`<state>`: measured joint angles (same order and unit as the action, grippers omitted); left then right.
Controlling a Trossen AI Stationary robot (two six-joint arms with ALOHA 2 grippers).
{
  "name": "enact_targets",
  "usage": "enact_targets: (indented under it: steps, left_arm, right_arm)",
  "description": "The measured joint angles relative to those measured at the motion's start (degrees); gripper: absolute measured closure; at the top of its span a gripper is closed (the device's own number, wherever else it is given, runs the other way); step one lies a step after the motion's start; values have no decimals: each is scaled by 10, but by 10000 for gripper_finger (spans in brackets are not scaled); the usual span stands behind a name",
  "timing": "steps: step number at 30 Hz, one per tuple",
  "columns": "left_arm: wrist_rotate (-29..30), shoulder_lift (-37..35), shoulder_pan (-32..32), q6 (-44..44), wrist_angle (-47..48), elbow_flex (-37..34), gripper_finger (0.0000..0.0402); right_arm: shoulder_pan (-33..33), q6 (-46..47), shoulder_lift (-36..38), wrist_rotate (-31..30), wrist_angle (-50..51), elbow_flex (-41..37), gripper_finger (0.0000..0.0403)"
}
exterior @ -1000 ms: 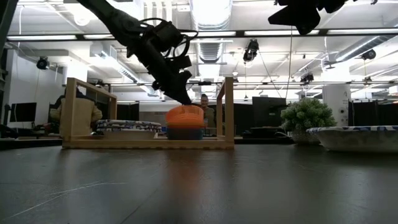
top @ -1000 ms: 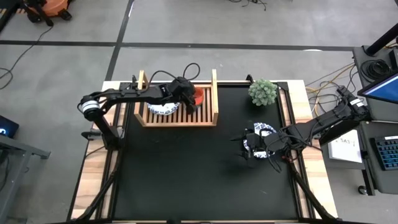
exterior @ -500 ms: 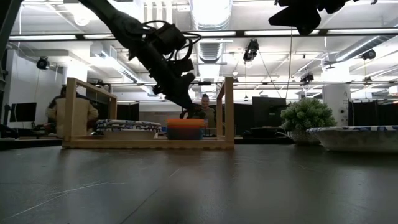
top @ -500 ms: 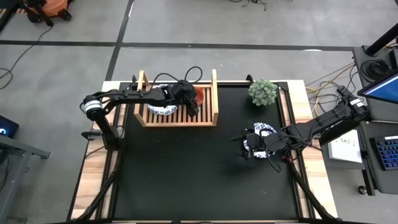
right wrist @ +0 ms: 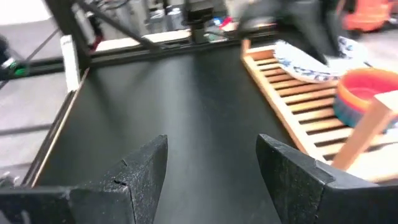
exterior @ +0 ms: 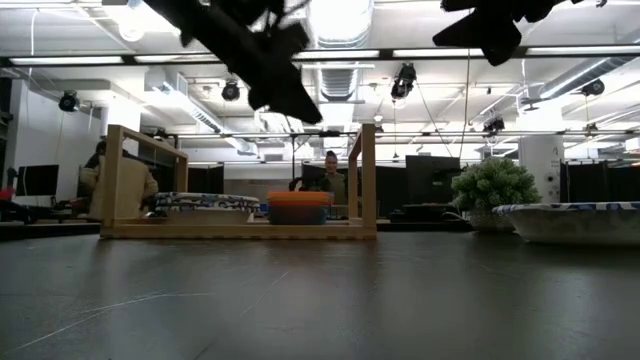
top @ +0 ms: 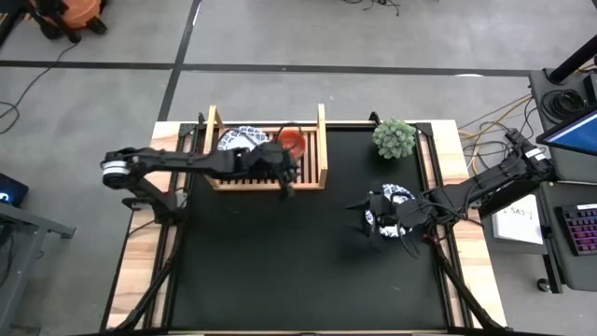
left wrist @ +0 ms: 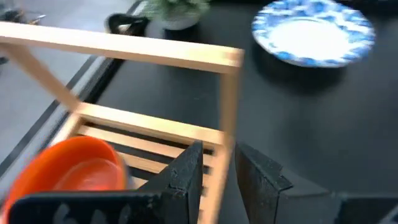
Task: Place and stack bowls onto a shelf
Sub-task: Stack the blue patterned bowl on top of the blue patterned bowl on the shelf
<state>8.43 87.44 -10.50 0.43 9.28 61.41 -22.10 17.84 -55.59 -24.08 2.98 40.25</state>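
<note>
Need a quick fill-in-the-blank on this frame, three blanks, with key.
1. The red plastic bowl sits stacked on a ____ plastic bowl on the light wooden slatted shelf.
2. The white bowl with blue patterned rim on the black table lies below the ____ tool.
3. The left tool holds ____.

Missing words: blue; right; nothing

Robotics lab, open-plan: exposed ceiling ducts (exterior: 340,75), strip lights, grey concrete floor (top: 84,252) with black tape lines, loose cables (top: 494,117), keyboard (top: 580,227), seated person (exterior: 328,182) behind table (top: 280,271).
</note>
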Motion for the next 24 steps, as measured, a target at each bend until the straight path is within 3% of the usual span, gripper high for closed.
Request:
enact_targets:
  steps: [5,9,13,21,24]
  left_arm:
    - [32,-69,55,-31,-8,-50,327]
    - [75,-126,96,-75,-18,-96,327]
    - [82,-171,128,-101,-60,-141,327]
    - [94,-211,143,-100,-123,-199,327]
    - [106,-214,143,-100,-128,-204,327]
  right_arm:
    - [27,85,0,-14,23,5,168]
    - [52,166,-3,-13,131,34,168]
    - [73,263,-18,-7,250,65,168]
    - [100,386,-123,105,398,125,168]
    - [102,427,-175,111,481,154,168]
